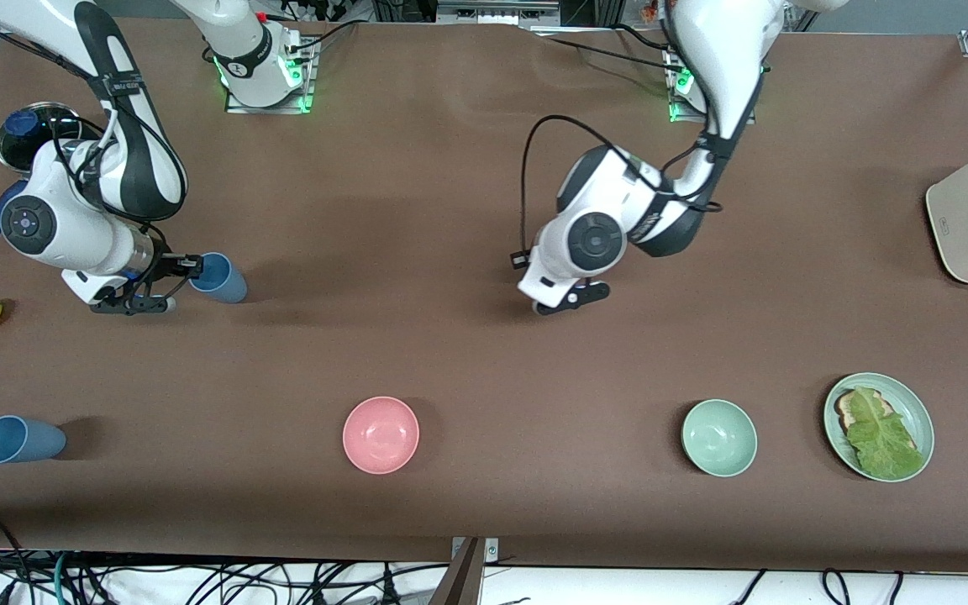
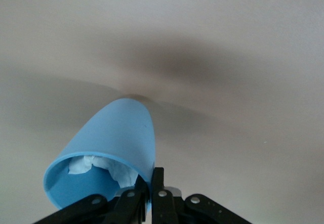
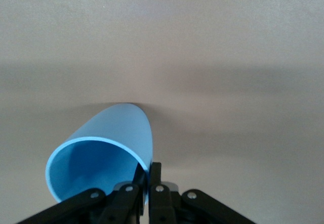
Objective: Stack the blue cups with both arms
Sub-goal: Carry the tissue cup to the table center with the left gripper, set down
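Right gripper (image 3: 148, 176) pinches the rim of the tipped blue cup (image 3: 117, 133), one finger inside. Left gripper (image 1: 585, 296) is moving, fingers pressed together; its wrist view shows a paper-stuffed cup (image 2: 117, 133), the front view none. Second cup (image 1: 20, 439) lies well apart from both.

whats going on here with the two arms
The right gripper is shut on the rim of a blue cup lying on its side toward its end of the table. A second blue cup lies on its side nearer the camera, untouched. The left gripper is shut; from the front it hangs over bare table holding nothing, yet its wrist view shows a cup with white paper pinched, so the views disagree.
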Controlling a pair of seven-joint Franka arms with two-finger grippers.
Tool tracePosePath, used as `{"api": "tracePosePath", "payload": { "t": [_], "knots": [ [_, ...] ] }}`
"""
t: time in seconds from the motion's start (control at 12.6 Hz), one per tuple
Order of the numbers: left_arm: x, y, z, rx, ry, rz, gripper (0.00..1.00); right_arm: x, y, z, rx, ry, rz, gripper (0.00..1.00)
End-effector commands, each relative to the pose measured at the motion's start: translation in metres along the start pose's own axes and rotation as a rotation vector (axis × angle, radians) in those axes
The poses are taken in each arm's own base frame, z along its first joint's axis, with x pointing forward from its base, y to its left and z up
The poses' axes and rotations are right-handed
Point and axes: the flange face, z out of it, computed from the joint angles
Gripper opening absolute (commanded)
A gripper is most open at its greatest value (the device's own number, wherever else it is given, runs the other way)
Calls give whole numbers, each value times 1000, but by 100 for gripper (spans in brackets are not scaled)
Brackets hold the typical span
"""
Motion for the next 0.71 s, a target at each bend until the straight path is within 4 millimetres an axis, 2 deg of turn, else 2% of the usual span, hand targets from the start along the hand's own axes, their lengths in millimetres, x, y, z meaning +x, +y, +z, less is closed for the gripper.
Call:
{"api": "tracePosePath", "payload": {
  "t": [0.0, 0.08, 0.16, 0.24, 0.32, 0.4, 0.47, 0.63],
  "knots": [
    [16, 11, 7, -25, -3, -36, 0, -3, 3, -5, 13, 16, -15, 0],
    [17, 11, 9, -26, -2, -38, 0, -3, 3, -9, 13, 19, -25, 0],
    [17, 11, 9, -26, -1, -35, 7, -1, 3, -14, 13, 28, -27, 0],
    [20, 9, 7, -27, 0, -31, 85, 1, 3, -19, 12, 36, -30, 0],
    [22, 7, 2, -34, 3, -33, 100, 4, 4, -27, 13, 36, -35, 0],
    [22, 6, -11, -43, 8, -36, 100, 9, 3, -39, 14, 28, -44, 0],
    [22, 7, -33, -54, 11, -33, 100, 15, 2, -55, 15, 24, -49, 0],
    [25, -5, -66, -11, -52, -33, 100, 27, -4, -90, 16, 7, -58, 0]
  ]
}}
